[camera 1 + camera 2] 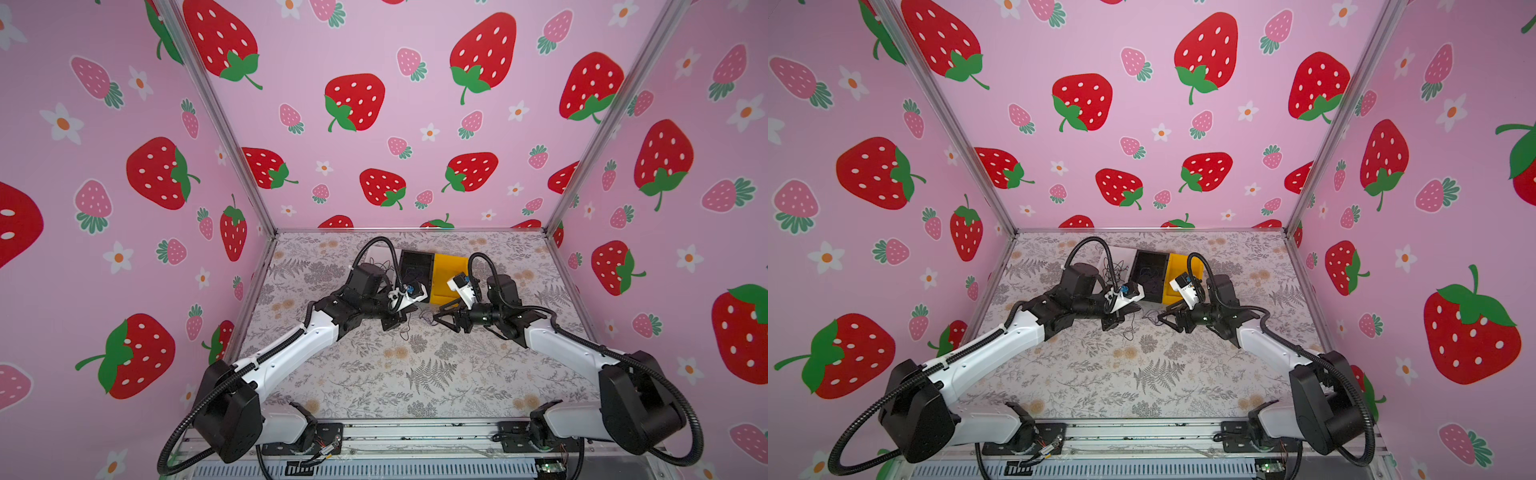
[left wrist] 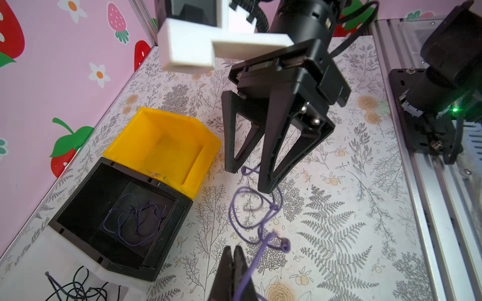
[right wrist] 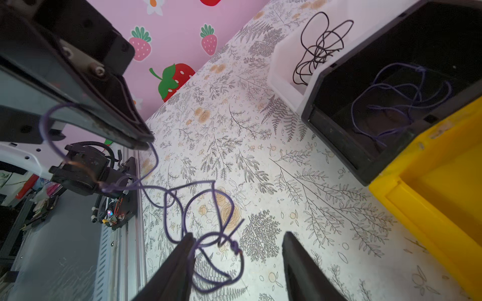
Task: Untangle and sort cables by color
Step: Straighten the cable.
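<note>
**Hazards, at the tools.** The purple cable (image 2: 273,207) is knotted into several small loops between the two arms. A pull from the left tool (image 2: 233,247) while a strand rests against the right tool (image 2: 247,179) would probably tighten the knot rather than free it. The cord is thin and limp, so it may also slip from the pinch or snag on a fingertip during a lift.

**Left tool.** Clenched, pads pressed together on one end of the purple cable, which runs out from between them and down towards the table (image 2: 339,234).

**Right tool.** Released, jaws well apart, grasping nothing. Its tips sit well above the table and straddle the cable's far loops. In the right wrist view a strand lies against one finger (image 3: 189,250) — whether it wraps round that finger cannot be told.

**Purple cable.** Hangs in the air between the two tools, just in front of the bins and outside all of them. It is raised at the right tool's fingers as well as at the left tool's end.

**Bins, beyond the tools.** Three stand side by side, touching.
- The white bin (image 3: 284,78) holds the black cables (image 3: 318,49).
- The black bin (image 3: 336,140) holds the sorted purple cables (image 3: 391,88).
- The yellow bin (image 2: 198,166) shows nothing inside.

**Status, judged.** This looks like the last loose cable, bound for the black bin once it is unknotted.
</note>
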Action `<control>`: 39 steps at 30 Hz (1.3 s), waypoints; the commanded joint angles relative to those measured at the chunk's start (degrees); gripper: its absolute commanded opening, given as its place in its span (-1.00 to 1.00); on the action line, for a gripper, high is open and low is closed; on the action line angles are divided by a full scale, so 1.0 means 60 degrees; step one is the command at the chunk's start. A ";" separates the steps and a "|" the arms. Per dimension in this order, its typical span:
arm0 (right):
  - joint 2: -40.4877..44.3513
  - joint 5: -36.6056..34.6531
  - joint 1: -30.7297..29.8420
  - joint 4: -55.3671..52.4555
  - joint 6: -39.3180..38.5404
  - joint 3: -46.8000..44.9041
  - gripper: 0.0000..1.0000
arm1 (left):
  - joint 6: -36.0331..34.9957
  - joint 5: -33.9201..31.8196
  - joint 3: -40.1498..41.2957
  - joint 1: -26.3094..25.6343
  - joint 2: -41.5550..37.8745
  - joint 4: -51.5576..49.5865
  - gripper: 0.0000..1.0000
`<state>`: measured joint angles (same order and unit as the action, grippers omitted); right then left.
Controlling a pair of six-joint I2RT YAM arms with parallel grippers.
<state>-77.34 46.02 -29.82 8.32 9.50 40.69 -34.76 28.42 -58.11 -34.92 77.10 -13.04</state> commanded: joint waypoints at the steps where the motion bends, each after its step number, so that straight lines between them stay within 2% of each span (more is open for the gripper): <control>1: -0.0117 0.0492 -0.0097 0.0294 -0.0323 0.0250 0.08 | -0.0417 -0.0002 -0.0535 -0.0139 0.0148 -0.0142 -1.00; 5: -0.0131 0.0760 -0.0181 0.0460 -0.0264 0.0272 -0.03 | -0.0474 -0.0107 -0.0628 -0.0273 0.0150 -0.0091 -1.00; 16: -0.0713 0.0732 -0.0376 -0.0167 -0.0528 0.0759 0.00 | -0.0698 -0.0196 -0.0730 -0.0290 0.0143 -0.0055 -1.00; 21: -0.1032 0.0888 -0.0507 -0.0345 -0.0626 0.0948 -0.18 | -0.0668 -0.0226 -0.0818 -0.0315 0.0125 0.0160 -1.00; 29: -0.1279 0.1122 -0.0632 -0.0583 -0.0808 0.1232 -0.20 | -0.0709 -0.0317 -0.0811 -0.0318 0.0070 0.0342 -1.00; 31: -0.1209 0.1051 -0.0640 -0.0541 -0.0779 0.1174 -0.31 | -0.0696 -0.0329 -0.0788 -0.0318 0.0058 0.0349 -1.00; 36: -0.0981 0.0683 -0.0632 -0.0383 -0.0701 0.1071 -0.80 | -0.0668 -0.0379 -0.0693 -0.0318 -0.0056 0.0320 -1.00; 39: -0.0664 0.0200 -0.0585 -0.0087 -0.0496 0.0996 -0.92 | -0.0673 -0.0586 -0.0495 -0.0318 -0.0268 0.0191 -1.00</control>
<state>-83.83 49.17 -33.26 6.17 6.68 46.78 -37.34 25.43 -60.69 -36.64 77.69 -11.81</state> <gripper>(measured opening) 0.050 0.051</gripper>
